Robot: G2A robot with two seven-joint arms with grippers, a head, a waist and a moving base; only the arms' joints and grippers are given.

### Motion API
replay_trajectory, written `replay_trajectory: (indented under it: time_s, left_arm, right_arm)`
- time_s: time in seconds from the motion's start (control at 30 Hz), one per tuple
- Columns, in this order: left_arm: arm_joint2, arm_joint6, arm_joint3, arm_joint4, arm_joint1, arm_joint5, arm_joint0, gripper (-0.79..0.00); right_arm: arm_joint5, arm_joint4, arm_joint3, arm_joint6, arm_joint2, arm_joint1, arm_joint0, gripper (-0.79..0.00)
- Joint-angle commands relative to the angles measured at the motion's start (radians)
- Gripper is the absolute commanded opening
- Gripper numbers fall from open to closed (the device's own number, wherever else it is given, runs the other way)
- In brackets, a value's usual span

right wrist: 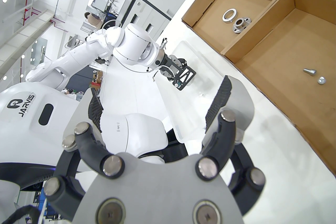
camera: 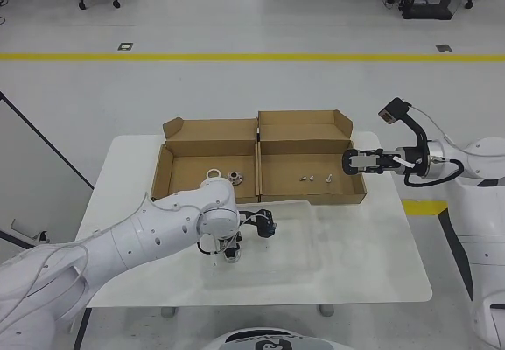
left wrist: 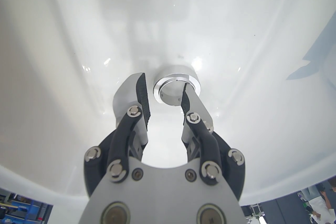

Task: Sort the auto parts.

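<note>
A silver metal ring (left wrist: 176,88) lies on the floor of a white tray (left wrist: 78,25). My left gripper (left wrist: 163,80) is open and low over it, one finger inside the ring and the other outside its wall. In the top view the left gripper (camera: 232,253) is down in the tray (camera: 305,262). My right gripper (camera: 347,162) hangs open and holds nothing over the right edge of the right cardboard box (camera: 309,131). The right wrist view shows the right gripper (right wrist: 159,87) above the table, with the left gripper (right wrist: 183,75) farther off.
The left box (camera: 182,144) holds a flat ring (right wrist: 229,16) and a flanged bushing (right wrist: 240,24). The right box (right wrist: 302,38) holds three bolts. Bare table (camera: 366,254) lies right of the tray.
</note>
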Motion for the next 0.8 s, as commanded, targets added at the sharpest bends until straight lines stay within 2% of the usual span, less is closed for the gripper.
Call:
replay_trajectory:
  time_s: [0.0,0.77]
  left_arm:
    - [-0.003,0.007,0.005,-0.012,-0.003,-0.007,0.001,-0.462]
    - [0.003,0.009,0.049,-0.009,-0.014,-0.008,-0.003,-0.486]
  right_arm:
    - [0.000,0.000,0.000,0.000,0.000,0.000,0.000,0.000]
    - [0.000,0.000,0.000,0.000,0.000,0.000,0.000,0.000]
